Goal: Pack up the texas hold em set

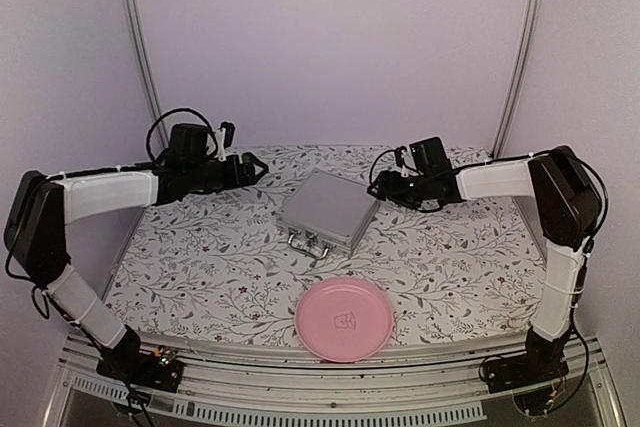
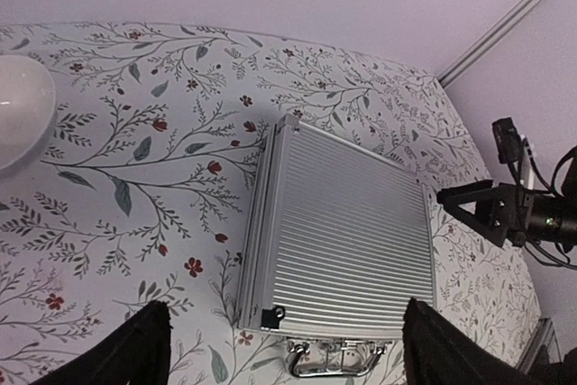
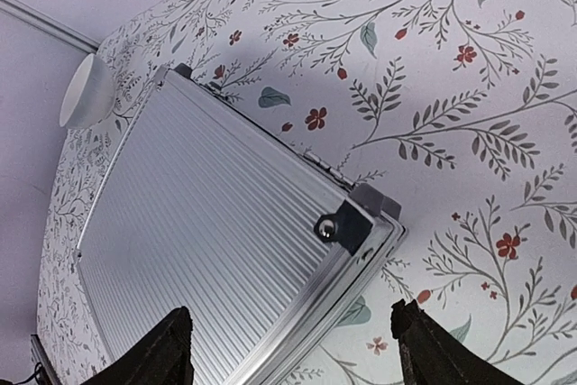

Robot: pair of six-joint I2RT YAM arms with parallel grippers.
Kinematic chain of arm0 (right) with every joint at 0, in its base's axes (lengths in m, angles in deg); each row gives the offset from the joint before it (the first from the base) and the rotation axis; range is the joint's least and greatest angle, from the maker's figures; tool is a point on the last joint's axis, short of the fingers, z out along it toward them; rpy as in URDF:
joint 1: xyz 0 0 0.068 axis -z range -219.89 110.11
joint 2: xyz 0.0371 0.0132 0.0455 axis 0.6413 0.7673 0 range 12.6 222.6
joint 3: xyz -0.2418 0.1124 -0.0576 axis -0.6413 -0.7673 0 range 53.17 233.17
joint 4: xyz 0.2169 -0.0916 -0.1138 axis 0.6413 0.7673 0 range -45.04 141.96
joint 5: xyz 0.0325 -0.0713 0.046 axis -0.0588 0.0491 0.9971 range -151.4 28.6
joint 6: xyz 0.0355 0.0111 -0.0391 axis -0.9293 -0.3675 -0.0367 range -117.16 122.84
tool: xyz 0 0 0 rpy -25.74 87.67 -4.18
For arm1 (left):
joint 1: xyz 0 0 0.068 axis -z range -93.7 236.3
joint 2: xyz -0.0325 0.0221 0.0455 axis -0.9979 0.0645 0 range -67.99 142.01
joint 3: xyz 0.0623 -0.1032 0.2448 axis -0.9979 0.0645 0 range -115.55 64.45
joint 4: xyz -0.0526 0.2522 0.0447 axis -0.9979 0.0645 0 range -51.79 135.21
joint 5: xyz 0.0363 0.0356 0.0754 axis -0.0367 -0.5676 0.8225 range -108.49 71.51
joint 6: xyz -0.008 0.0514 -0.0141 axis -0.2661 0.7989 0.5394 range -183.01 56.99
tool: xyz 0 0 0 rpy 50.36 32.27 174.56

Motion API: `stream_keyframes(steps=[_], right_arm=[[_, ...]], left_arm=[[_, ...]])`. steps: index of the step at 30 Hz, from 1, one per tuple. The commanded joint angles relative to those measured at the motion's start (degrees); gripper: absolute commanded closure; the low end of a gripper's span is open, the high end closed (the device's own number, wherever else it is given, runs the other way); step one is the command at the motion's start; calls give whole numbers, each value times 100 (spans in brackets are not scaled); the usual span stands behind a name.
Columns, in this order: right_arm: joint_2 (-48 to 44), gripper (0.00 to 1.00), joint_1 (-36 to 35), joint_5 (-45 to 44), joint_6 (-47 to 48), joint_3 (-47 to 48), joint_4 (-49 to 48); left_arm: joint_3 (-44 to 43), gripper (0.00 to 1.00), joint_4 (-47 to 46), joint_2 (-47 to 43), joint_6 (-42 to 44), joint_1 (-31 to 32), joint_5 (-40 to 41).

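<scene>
The texas hold em set's silver ribbed case (image 1: pixel 325 209) lies shut on the floral tablecloth, with its chrome handle (image 1: pixel 308 244) towards the near edge. No chips, cards or dice show. My left gripper (image 1: pixel 255 169) hovers up and to the left of the case, open and holding nothing. In the left wrist view the case (image 2: pixel 347 223) fills the space between and beyond my left gripper (image 2: pixel 287 342). My right gripper (image 1: pixel 378 187) is open by the case's far right corner. In the right wrist view that corner of the case (image 3: pixel 207 241) sits between the fingers of my right gripper (image 3: pixel 293 344), untouched.
A pink round plate (image 1: pixel 344 319) sits near the front edge, below the case. A small white bowl (image 2: pixel 18 119) stands off to the case's far left side. Metal frame posts rise at the back corners.
</scene>
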Motion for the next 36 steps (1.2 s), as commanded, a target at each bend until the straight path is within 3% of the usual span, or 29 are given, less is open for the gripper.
stream_keyframes(steps=[1,14,23,36], right_arm=[[-634,23,-18,-17,-66,-509,36],[-1403,23,-127,113,-298,-1216,-44],[-1642,23,-154,108,-326,-1395,-46],[-1926,23,-207,47,-358,-1550,58]], left_arm=[[-712,12,-259,897,-611,144,-619],[-1500,13,95,2395,-791,542,-857],[-1394,13,250,2519,-610,765,-372],[-1297,13,231,2662,-738,1235,-438]])
